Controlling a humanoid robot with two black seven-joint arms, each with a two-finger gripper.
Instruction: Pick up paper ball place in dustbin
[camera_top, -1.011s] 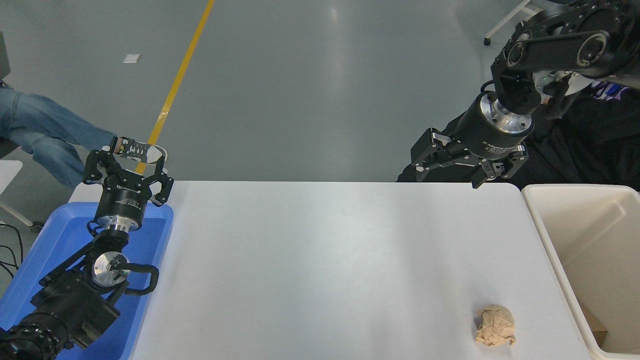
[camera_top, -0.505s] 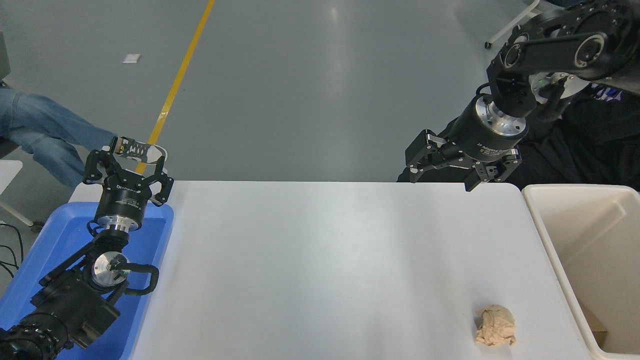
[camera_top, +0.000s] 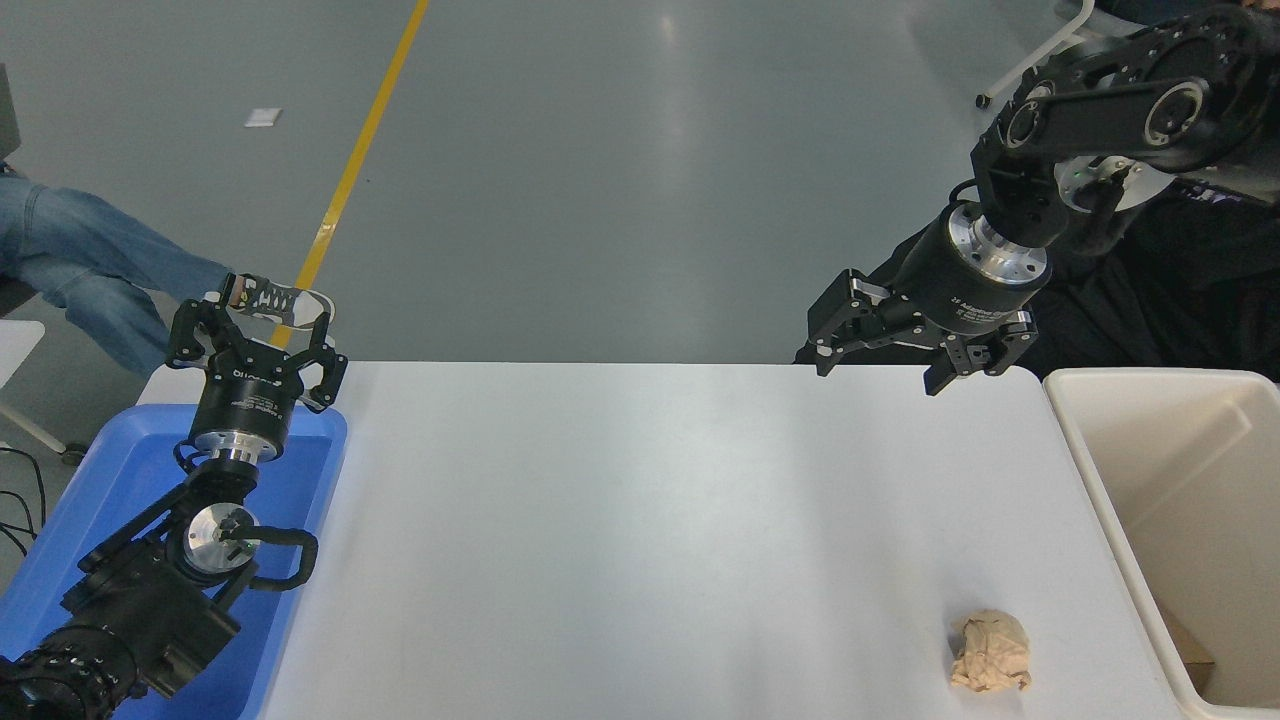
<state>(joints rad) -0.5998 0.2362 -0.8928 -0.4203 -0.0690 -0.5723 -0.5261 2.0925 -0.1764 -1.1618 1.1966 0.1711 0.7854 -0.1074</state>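
Well nearer than right end effector (camera_top: 878, 372): paper ball (camera_top: 990, 652).

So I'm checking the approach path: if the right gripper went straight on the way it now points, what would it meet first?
Probably the bare white table near its far edge. The right gripper, open, points down and toward the left. Nothing else shows there; the paper ball lies well nearer the camera. Depth is unclear from this one view.

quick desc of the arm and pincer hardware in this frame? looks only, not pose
Both arms are black, with blocky jointed links. Each pincer, left pincer and right pincer, has black linkage fingers on a black cylindrical body with small white lettering, mounted on a silver metal wrist flange. A black cable loops beside the left arm's silver joint disc. The right arm shows round joint housings.
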